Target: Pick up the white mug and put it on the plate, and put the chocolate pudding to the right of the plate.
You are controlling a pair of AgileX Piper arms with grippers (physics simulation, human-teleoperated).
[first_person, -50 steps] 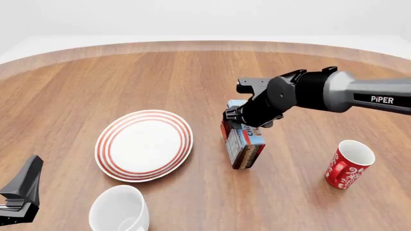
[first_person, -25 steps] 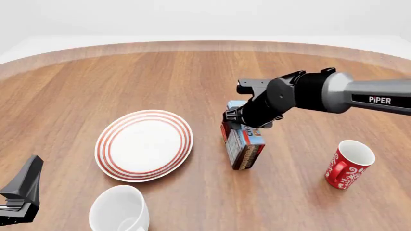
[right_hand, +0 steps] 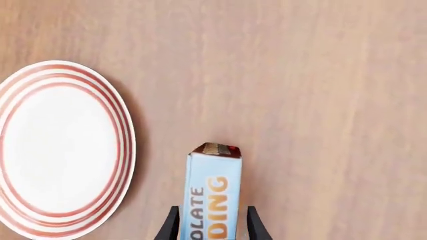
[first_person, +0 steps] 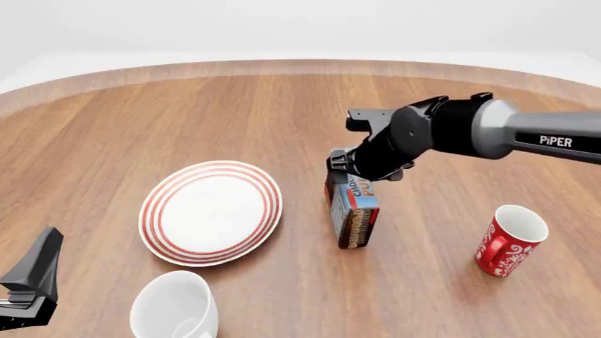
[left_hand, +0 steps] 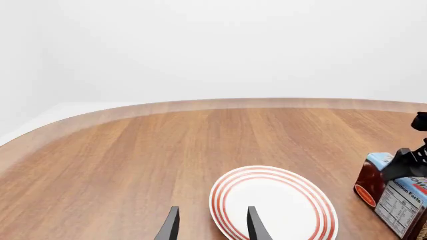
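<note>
Nearest to us, at the front edge of the table (first_person: 188,105), we see the left end effector (first_person: 28,285) parked low in the left corner, its dark fingers (left_hand: 172,226) spread apart with nothing between them. Just beside it to the right sits the white mug (first_person: 176,306), mouth up and empty, on the wood near the plate's front rim but not touching it.

Moving up, we come to the plate (first_person: 211,212), round, white, ringed in red, lying flat and bare left of centre. The left wrist view looks over the same plate (left_hand: 273,205), with the pudding box off to one side.

Right of the plate, a clear strip of wood between them, we have the chocolate pudding (first_person: 351,209). It is on a narrow side with its long axis running away from us, dark brown end toward us, light-blue lettered face up. The right end effector (first_person: 350,167) reaches in from the right and comes down on the far end of the box. In the right wrist view its two fingers (right_hand: 173,226) stand either side of the chocolate pudding (right_hand: 211,195), not closed on its sides, so we do not call it a grip on the box. The box rests on the wood.

Off to the right, well apart from all this, the red mug (first_person: 508,241) with white patterns stands upright.
</note>
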